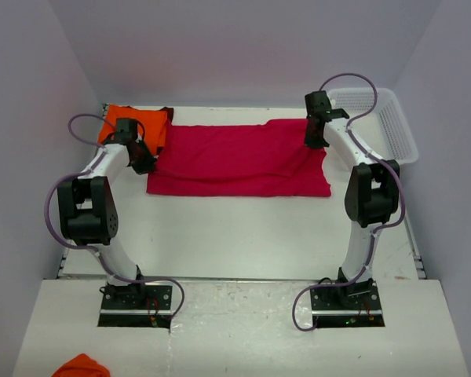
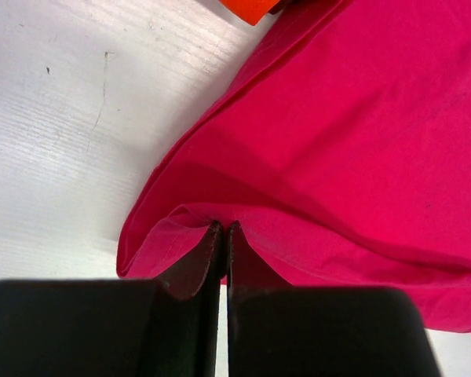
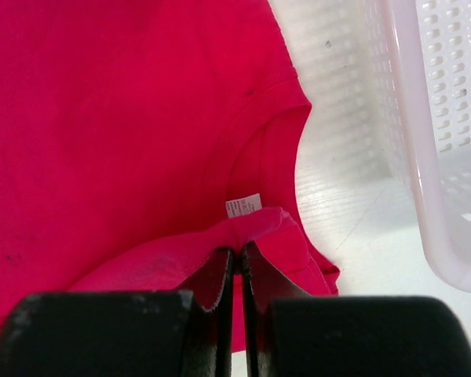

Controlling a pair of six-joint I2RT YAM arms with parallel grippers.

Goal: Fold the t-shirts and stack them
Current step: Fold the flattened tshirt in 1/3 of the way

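Note:
The crimson-pink t-shirt (image 1: pixel 243 159) lies spread across the back middle of the table, folded lengthwise. My left gripper (image 1: pixel 147 162) is shut on its left edge; in the left wrist view the gripper (image 2: pixel 223 229) pinches a fold of the pink cloth (image 2: pixel 361 141). My right gripper (image 1: pixel 315 141) is shut on the shirt's right end near the collar; in the right wrist view the gripper (image 3: pixel 238 253) pinches cloth just below a white label (image 3: pixel 243 206). The orange t-shirt (image 1: pixel 133 126) with a dark maroon edge lies at the back left, partly behind my left arm.
A white lattice basket (image 1: pixel 388 122) stands at the back right, close beside my right gripper, and shows in the right wrist view (image 3: pixel 447 141). An orange piece of cloth (image 1: pixel 80 367) lies off the table at the bottom left. Walls enclose the table on three sides.

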